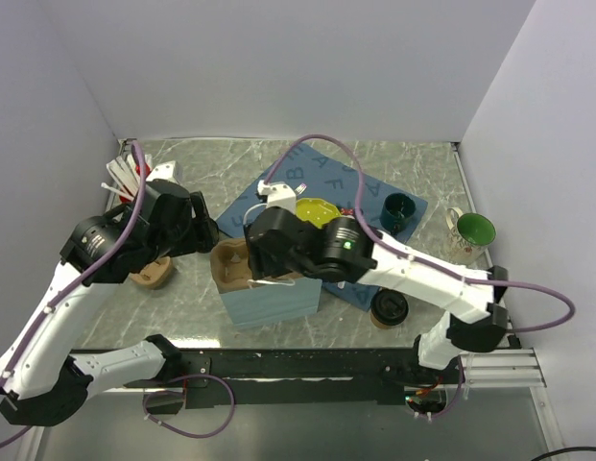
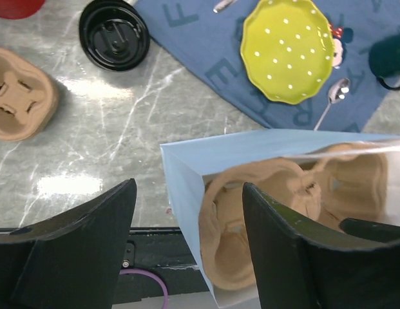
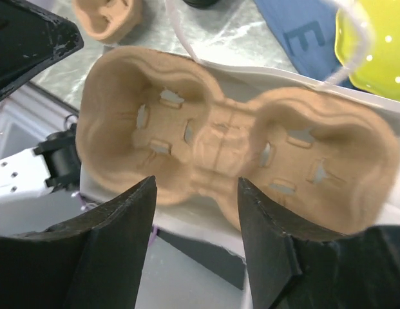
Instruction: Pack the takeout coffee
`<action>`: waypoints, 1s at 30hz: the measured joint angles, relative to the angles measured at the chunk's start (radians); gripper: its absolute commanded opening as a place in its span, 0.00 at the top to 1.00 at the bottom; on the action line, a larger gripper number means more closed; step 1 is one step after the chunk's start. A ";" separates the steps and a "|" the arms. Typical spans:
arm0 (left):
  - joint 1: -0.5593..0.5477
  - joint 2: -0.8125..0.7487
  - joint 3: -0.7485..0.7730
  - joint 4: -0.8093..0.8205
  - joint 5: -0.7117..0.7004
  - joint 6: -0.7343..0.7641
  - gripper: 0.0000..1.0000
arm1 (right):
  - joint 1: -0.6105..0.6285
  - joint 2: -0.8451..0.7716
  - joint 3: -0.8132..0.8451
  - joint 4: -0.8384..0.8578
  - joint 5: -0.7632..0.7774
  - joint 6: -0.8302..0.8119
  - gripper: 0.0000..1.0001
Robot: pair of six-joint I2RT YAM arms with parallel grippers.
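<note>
Two claws, both partly open, neither holding anything. The right gripper (image 3: 194,187) hangs just above the two-cup carrier (image 3: 232,135), fingers clear of the pulp. The carrier lies in the mouth of the blue bag (image 1: 269,305). The left gripper (image 2: 187,193) hovers in the air left of the bag without pinching it. The coffee cup (image 1: 389,307) stands lidded near the tabletop's (image 1: 192,309) front edge, right of the bag and outside it. Risks as I judge them: nothing holds the bag, so it can tip or fold when you load the cup. Grab the cup by its lid and the lid pops, spilling coffee.
</note>
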 measured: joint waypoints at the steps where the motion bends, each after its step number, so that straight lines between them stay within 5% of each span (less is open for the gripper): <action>1: 0.003 0.002 -0.001 0.000 -0.006 -0.002 0.28 | 0.005 0.025 0.022 -0.012 0.015 0.010 0.37; 30: 0.110 -0.029 -0.095 0.021 0.006 0.004 0.26 | 0.018 0.155 0.100 -0.126 0.122 0.035 0.31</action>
